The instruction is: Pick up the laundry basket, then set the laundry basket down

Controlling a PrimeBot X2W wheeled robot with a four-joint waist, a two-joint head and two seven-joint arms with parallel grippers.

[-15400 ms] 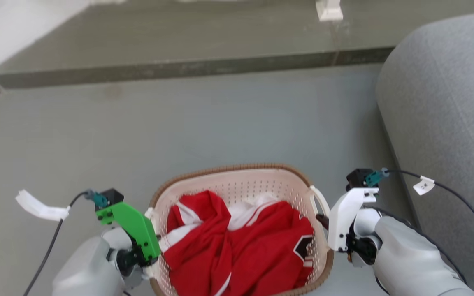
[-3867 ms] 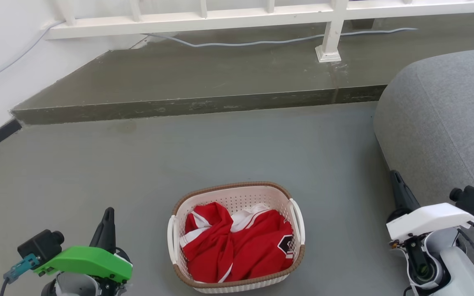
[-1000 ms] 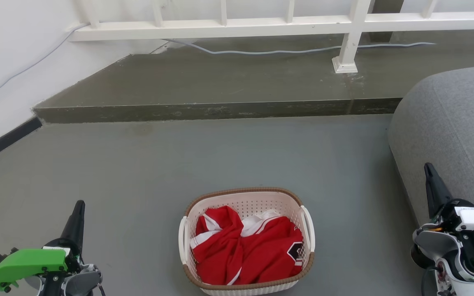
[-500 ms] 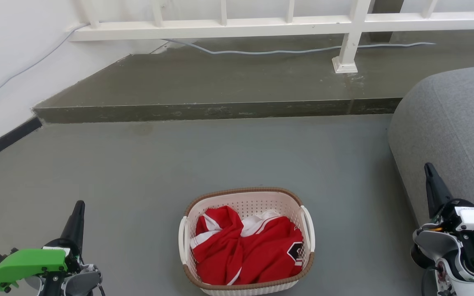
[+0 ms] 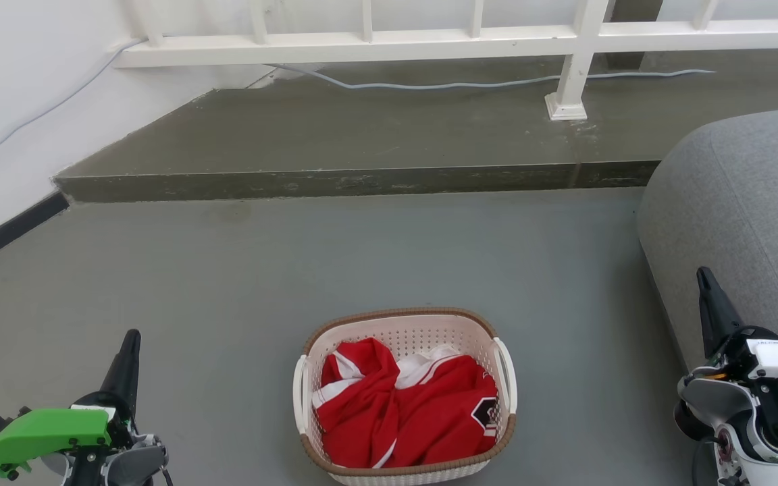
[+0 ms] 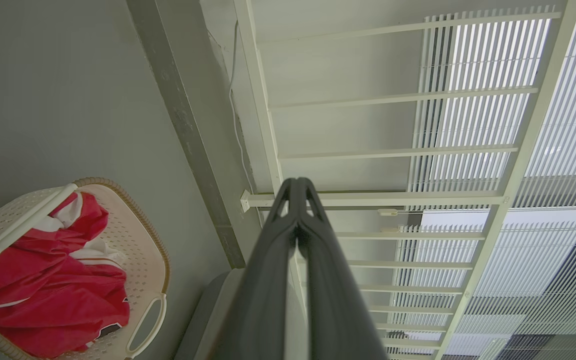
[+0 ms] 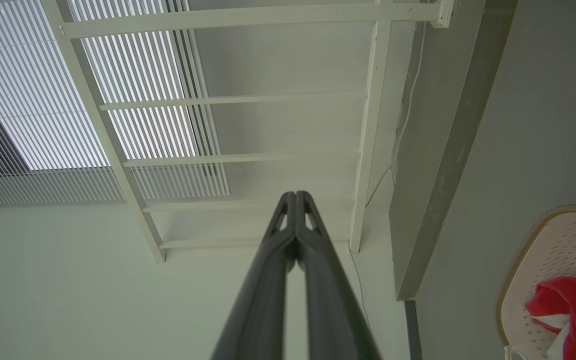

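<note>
1. Grey floor (image 5: 389,256) carries the laundry basket (image 5: 399,313), upright at the head view's bottom centre, with red clothes (image 5: 402,412) inside.
2. Well apart on either side, the left gripper (image 5: 131,336) and the right gripper (image 5: 702,274) have fingers pressed together, holding nothing.
3. Beside the right gripper sits a grey sofa (image 5: 747,202).

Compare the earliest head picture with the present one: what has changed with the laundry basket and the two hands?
The left hand and right hand let go of the laundry basket and drew away to either side; both are shut and empty. The basket now stands free on the floor. The red clothes stay inside; nothing shifted in the last second.
</note>
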